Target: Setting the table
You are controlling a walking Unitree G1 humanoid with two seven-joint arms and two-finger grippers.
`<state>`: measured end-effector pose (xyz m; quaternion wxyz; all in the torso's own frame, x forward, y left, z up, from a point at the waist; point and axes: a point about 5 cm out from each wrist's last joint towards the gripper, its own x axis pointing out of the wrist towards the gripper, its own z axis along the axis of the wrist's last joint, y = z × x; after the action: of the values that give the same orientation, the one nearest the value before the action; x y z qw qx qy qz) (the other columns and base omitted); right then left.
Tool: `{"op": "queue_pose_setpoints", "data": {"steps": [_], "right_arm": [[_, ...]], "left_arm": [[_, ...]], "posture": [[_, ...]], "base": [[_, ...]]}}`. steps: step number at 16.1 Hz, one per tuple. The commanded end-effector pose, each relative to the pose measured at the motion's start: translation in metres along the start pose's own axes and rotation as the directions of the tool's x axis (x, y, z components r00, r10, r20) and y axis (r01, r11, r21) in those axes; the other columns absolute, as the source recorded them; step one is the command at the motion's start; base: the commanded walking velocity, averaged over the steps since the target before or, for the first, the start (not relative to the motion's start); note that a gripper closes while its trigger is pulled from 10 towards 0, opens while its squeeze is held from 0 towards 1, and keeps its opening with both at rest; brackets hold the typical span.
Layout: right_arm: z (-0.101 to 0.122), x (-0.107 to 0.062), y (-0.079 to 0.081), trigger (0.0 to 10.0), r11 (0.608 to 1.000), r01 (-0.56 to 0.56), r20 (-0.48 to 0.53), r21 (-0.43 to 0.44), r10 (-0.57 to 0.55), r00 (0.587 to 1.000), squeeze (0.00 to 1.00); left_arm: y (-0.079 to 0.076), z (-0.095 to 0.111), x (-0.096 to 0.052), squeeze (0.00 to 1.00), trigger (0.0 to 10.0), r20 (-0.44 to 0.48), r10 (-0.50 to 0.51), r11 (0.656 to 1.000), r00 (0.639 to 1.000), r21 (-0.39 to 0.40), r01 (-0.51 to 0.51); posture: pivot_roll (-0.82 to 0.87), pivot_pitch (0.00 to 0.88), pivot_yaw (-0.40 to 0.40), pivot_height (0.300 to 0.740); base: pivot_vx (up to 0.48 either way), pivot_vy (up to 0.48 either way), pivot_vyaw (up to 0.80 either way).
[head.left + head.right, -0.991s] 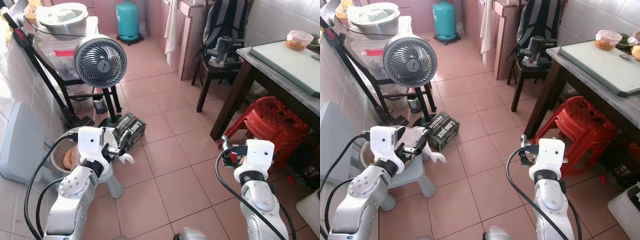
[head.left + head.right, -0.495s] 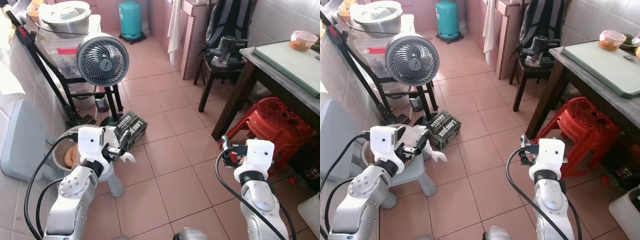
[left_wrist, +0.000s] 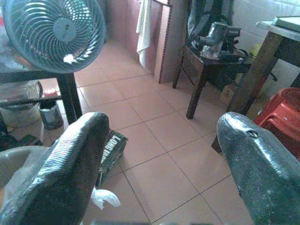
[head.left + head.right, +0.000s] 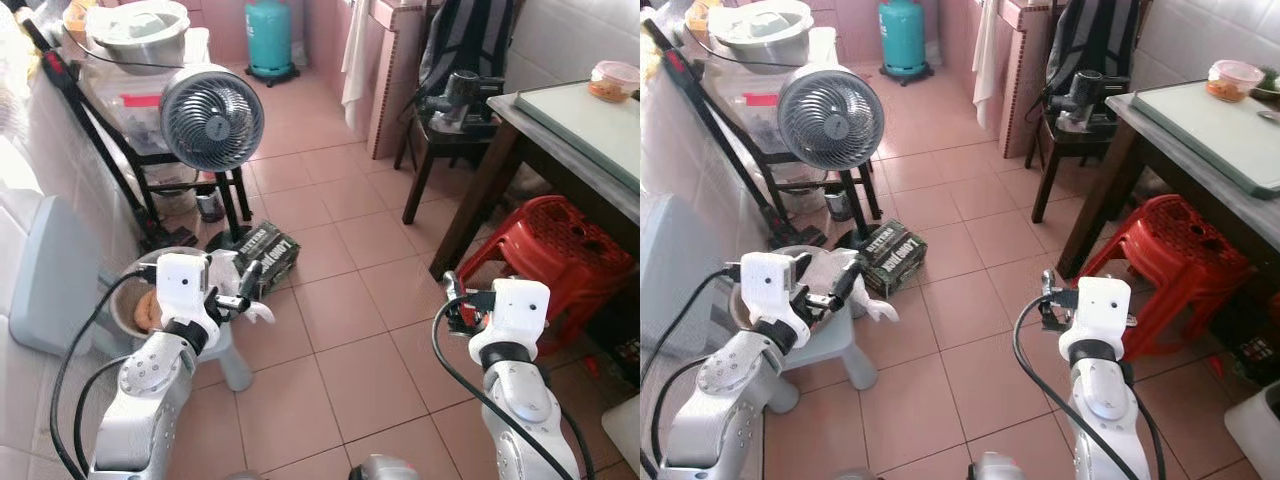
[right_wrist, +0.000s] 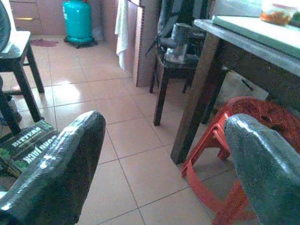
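A dark wooden table (image 4: 545,135) stands at the right, carrying a pale green board (image 4: 590,115). A clear tub of orange food (image 4: 612,80) sits at the table's far end. Both arms are raised over the tiled floor, well short of the table. My left gripper (image 4: 243,290) is open, its fingers (image 3: 70,164) wide apart with nothing between them, above a small grey stool (image 4: 225,350). My right gripper (image 4: 452,303) is open and empty too, its fingers (image 5: 61,159) spread, beside a red plastic stool (image 4: 545,250).
A round fan (image 4: 212,117) stands at the left, in front of a black chair holding a plastic box with a metal bowl (image 4: 135,25) on top. A dark box (image 4: 265,255) lies on the floor. A chair (image 4: 450,120) bearing a backpack and a teal gas cylinder (image 4: 272,38) stand farther back.
The whole picture has shifted slightly, so the head camera moved. Both arms hold the same pose, and both pairs of fingers stay spread.
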<state>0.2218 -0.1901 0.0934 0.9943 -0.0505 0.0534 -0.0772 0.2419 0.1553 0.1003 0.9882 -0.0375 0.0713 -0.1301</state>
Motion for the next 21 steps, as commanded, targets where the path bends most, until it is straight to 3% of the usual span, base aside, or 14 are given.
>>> {"op": "queue_pose_setpoints", "data": {"steps": [1,5,8,15,21], "right_arm": [[0.007,0.002,0.002,10.0,1.0,-0.014,0.044,-0.028,0.016,0.999,0.0],[0.018,0.007,0.007,10.0,0.997,-0.058,0.087,0.06,0.052,0.995,0.0],[0.013,0.006,0.009,10.0,0.996,-0.059,0.056,0.062,0.055,0.997,0.0],[0.01,0.005,0.006,10.0,0.996,-0.055,0.035,0.075,0.052,0.998,0.0],[0.008,0.004,0.005,10.0,0.996,-0.054,0.026,0.071,0.052,0.998,0.0]], "left_arm": [[0.002,0.004,0.0,0.0,10.0,0.004,0.023,0.999,1.0,0.032,-0.023],[0.003,0.006,0.004,0.0,10.0,0.012,0.041,0.998,0.999,0.052,-0.042],[0.0,0.007,0.007,0.0,10.0,0.012,0.013,0.999,1.0,0.044,-0.014],[-0.002,0.007,0.004,0.0,10.0,0.021,-0.008,0.999,1.0,0.032,0.008],[-0.004,0.007,0.004,0.0,10.0,0.03,-0.02,0.999,0.999,0.028,0.019]], "posture": [[-0.05,0.0,0.029,0.74],[-0.05,0.0,0.042,0.74],[-0.05,0.0,0.04,0.74],[-0.05,0.0,0.034,0.74],[-0.06,0.0,0.03,0.74]], "base": [[0.0,0.0,0.0],[0.0,0.0,0.0],[0.0,0.0,0.0],[0.0,0.0,-0.8],[0.337,0.0,-0.8]]}}
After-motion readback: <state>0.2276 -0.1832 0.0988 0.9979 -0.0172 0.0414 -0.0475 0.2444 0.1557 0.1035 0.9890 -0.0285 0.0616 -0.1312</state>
